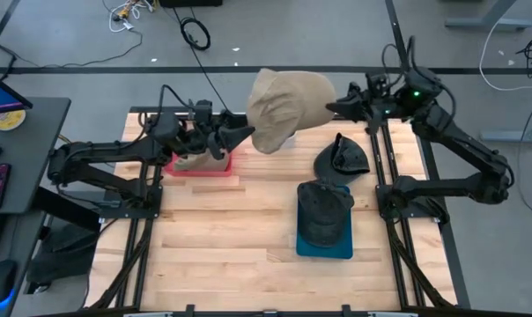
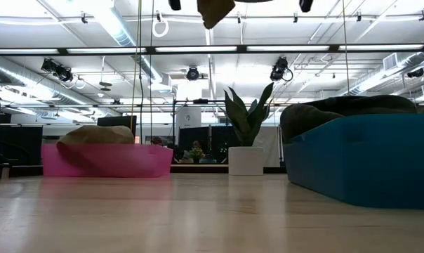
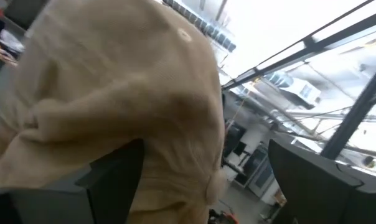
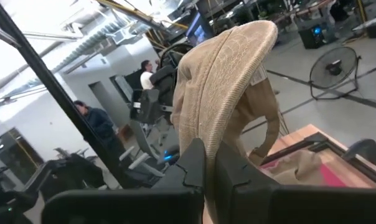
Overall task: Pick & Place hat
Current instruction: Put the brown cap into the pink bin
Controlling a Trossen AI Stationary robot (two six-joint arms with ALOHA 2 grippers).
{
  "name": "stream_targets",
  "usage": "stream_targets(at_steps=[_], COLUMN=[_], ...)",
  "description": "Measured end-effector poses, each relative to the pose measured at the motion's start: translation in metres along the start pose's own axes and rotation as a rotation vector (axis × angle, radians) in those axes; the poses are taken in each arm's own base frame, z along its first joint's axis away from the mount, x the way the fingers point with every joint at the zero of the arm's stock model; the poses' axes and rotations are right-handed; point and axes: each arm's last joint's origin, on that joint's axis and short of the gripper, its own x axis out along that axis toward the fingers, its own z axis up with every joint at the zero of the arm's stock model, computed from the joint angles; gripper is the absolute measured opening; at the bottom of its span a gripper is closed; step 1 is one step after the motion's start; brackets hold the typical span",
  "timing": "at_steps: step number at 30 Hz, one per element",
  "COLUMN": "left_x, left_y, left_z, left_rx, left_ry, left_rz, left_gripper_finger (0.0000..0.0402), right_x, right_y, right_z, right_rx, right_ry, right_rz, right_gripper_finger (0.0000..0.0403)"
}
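Both end effectors, left point(image 1: 247, 134) and right point(image 1: 334, 107), look clenched on the tan hat point(image 1: 284, 110) held aloft toward twelve o'clock over the tabletop point(image 1: 231, 238); uneven pulling could tear one grip free, dropping it outside the pink bin point(image 1: 203, 167)

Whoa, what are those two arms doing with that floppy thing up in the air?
Both arms hold a tan hat in the air between them, above the table's far edge. The left gripper pinches one side, the right gripper the other. Below sit a pink bin with another tan hat and a blue bin with dark hats.
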Motion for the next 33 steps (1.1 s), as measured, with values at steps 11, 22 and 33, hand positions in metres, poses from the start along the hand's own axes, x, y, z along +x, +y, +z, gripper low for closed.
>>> stream_targets(at_steps=[11, 22, 33], left_x=[0.002, 0.002, 0.001], left_y=[0.000, -0.003, -0.005], left_z=[-0.001, -0.004, -0.005], left_rx=[-0.011, 0.003, 0.035], left_ry=[-0.007, 0.025, 0.032], left_rz=[-0.025, -0.054, -0.065], left_gripper_finger=[0.0348, 0.0301, 0.0297], right_x=[0.036, 0.051, 0.067], right_y=[-0.010, -0.010, -0.011], right_z=[-0.009, -0.012, -0.022], right_rx=[0.023, 0.063, 0.103], right_ry=[0.011, 0.007, 0.049], right_rz=[0.023, 0.086, 0.128], right_gripper_finger=[0.0006, 0.0006, 0.0006])
